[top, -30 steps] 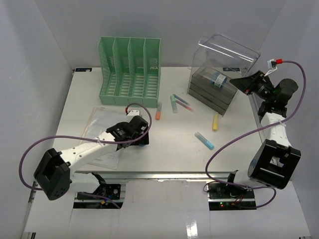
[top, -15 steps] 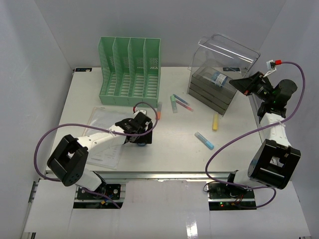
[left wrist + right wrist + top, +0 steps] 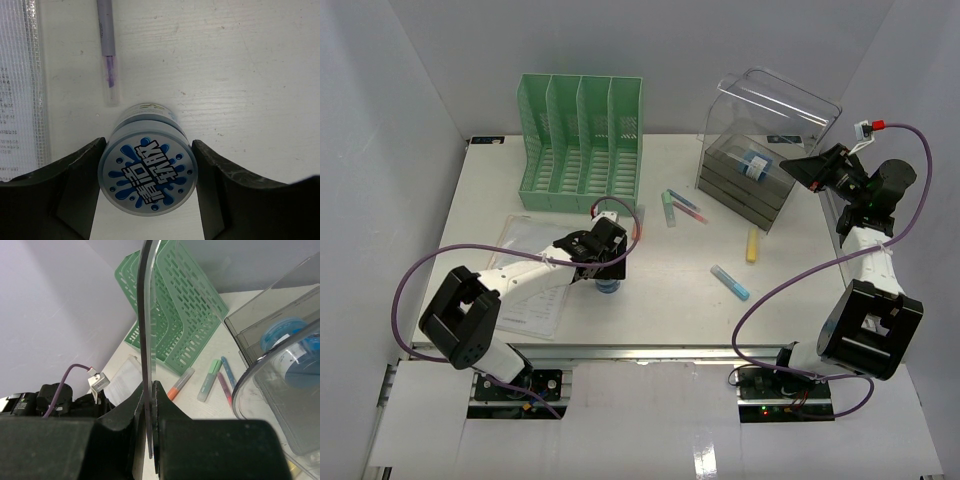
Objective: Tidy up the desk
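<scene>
Two robot arms work at the white desk, which fills the floor of the scene beneath everything else. At left centre, the left gripper points down at a slant over a small jar with a blue splatter-print lid. Its fingers are drawn in against the jar's two sides, and the jar stands upright on the desk. Just beyond the jar lies a grey marker with a purple tip, and a clear document sleeve lies flat to the left.

At the far right, the right gripper is pressed together on the thin edge of the clear lid, which is raised above a clear drawer box. A blue-and-white jar rests in the box's top.

A green file rack stands at the far left of centre. Between rack and box, an orange-capped marker, a green highlighter and two thin pens lie loose. A yellow highlighter and a blue one lie nearer, right of centre.
</scene>
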Motion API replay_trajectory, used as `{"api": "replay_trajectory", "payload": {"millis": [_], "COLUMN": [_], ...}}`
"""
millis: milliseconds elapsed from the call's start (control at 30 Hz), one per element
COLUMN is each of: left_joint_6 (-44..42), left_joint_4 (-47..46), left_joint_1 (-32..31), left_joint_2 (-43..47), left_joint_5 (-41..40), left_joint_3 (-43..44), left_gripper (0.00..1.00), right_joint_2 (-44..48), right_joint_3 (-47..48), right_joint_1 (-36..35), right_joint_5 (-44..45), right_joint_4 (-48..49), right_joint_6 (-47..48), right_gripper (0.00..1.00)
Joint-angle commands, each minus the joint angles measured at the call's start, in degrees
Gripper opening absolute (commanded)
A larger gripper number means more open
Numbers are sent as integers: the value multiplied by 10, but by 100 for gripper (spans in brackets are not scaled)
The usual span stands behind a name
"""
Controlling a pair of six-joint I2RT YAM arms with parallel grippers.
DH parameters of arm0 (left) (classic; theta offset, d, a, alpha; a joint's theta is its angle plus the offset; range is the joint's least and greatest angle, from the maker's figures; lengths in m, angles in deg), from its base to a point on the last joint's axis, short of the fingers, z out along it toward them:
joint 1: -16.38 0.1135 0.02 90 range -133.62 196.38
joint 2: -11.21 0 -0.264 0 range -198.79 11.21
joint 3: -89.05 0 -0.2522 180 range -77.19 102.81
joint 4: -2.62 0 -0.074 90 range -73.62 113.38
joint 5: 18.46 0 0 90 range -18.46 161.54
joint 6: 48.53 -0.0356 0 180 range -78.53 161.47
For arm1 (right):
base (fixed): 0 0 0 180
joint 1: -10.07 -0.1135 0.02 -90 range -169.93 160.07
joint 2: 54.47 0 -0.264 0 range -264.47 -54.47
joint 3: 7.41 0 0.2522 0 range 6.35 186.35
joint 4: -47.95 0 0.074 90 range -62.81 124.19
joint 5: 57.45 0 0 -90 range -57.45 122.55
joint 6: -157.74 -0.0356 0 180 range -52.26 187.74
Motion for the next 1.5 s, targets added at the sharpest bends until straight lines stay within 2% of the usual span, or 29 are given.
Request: {"api": "replay_trajectory", "payload": {"millis": [0,100,167,267,367,400,500,633,867,1167,1467], "left_joint_6": [12,27,48,100,152,166,174,171,181,155,133], "left_joint_4": [-20,-55,-115,-272,-459,-545,-656,-773,-866,-907,-904], "left_joint_1": [2,2,2,1,0,-1,-8,-15,-15,-16,-16], "left_joint_2": [11,28,48,81,88,73,14,-126,-301,-421,-508], "left_joint_5": [36,66,107,194,236,235,215,219,212,208,188], "left_joint_3": [4,-5,-24,-82,-137,-150,-126,-14,173,380,497], "left_gripper": [37,20,13,7,4,4,4,4,3,4,3], "right_joint_2": [19,20,20,21,23,23,24,27,33,31,31], "right_joint_3": [0,-1,-2,-3,-9,-10,-13,-14,-14,-16,-20], "right_joint_1": [1,1,1,1,0,0,-1,-4,-4,-4,-4], "right_joint_5": [-17,-17,-17,-17,-16,-16,-16,-16,-20,-29,-33], "right_joint_4": [18,18,19,19,22,22,22,22,19,22,44], "right_joint_6": [2,2,2,2,1,2,2,0,-2,-8,-30], "right_gripper": [9,9,9,9,9,9,9,9,9,9,9]}}
